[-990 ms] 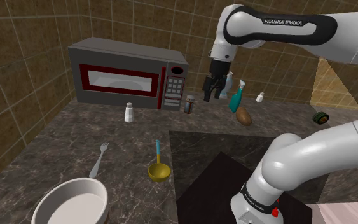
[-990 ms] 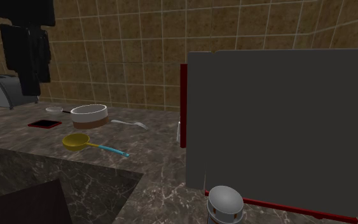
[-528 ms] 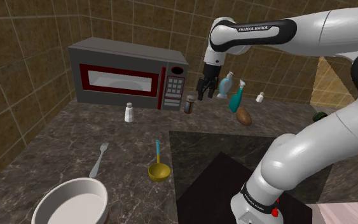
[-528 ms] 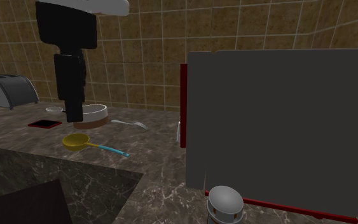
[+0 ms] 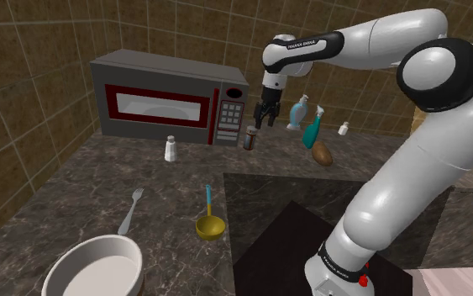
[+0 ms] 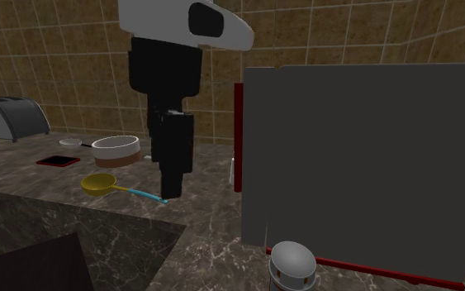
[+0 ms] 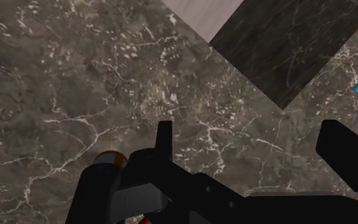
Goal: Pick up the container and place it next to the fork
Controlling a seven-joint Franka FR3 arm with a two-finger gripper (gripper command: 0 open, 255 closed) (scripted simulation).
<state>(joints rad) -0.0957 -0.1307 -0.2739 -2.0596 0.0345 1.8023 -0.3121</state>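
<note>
Right by the keypad corner of the microwave [image 5: 163,101], the small dark container [image 5: 249,137] stands upright on the marble tabletop [image 5: 79,181]. The end effector [image 5: 262,120] hangs just above it, fingers spread wide and holding nothing. In the wrist view the container's orange-rimmed top [image 7: 109,157] peeks out beside the hand's body, outside the fingers. The fork [image 5: 130,212] lies well apart, near the ladle [image 5: 209,220] and the pan [image 5: 96,265]. A white shaker [image 5: 170,149] stands roughly between fork and container. Two bottles [image 5: 312,130] stand on the container's other side.
</note>
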